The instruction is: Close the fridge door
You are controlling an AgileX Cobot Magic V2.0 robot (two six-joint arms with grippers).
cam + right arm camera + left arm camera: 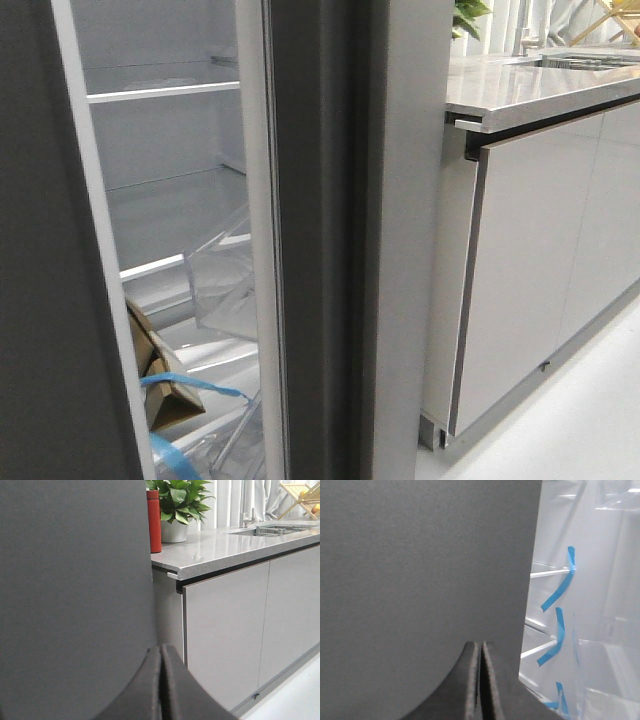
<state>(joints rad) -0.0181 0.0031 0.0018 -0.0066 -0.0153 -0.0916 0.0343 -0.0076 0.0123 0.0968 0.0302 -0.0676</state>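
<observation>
The fridge door [45, 300] stands ajar at the left of the front view, its matte dark grey front towards me and a white gasket rim along its edge. A gap beside it shows white shelves, a clear drawer [225, 280] and a brown bag [160, 380] with blue tape. In the left wrist view the door front [420, 570] fills most of the frame. My left gripper [480, 644] is shut and empty, its tips right at that front near the free edge. My right gripper [161, 647] is shut and empty, close to a dark grey panel [75, 580]. Neither gripper shows in the front view.
A dark grey upright panel [330, 250] bounds the gap on the right. Beyond it stand pale grey cabinet fronts [540, 260] under a stone-look countertop [540, 90] with a red bottle [154, 522], a potted plant [177, 500] and a sink [280, 529]. Pale floor [580, 420] lies below.
</observation>
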